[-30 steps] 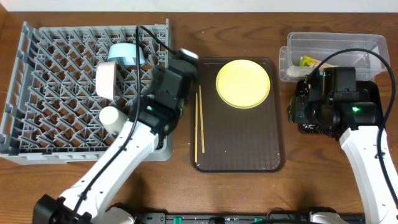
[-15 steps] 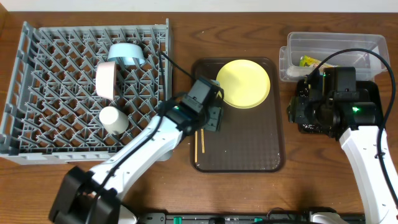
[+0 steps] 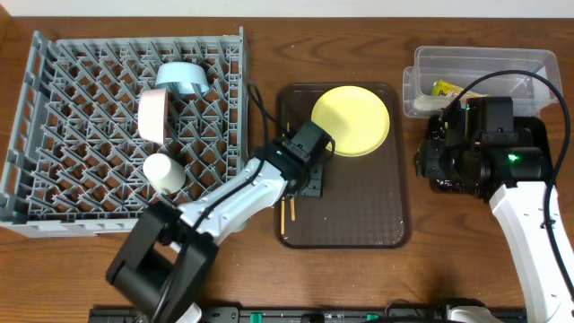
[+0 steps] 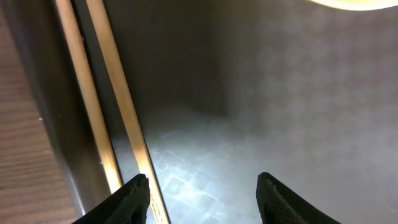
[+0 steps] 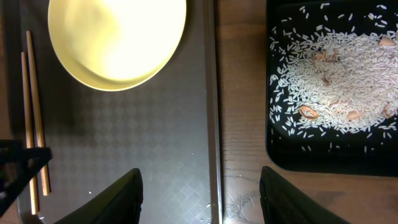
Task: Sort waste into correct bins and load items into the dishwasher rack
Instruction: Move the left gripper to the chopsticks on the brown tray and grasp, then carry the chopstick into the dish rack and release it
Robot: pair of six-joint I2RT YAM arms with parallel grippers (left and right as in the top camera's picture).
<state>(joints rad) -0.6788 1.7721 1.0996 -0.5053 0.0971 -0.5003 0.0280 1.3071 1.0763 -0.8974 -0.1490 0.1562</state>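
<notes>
On the wooden table, the dishwasher rack at 9 o'clock already holds the light blue bowl, white bowl and cup; the wrapper is in the clear tub and the rice in the black tray. The yellow plate and chopsticks wait on the brown tray, with the left gripper spread and empty beside the chopsticks and the right gripper spread and empty too. No writing is readable.
</notes>
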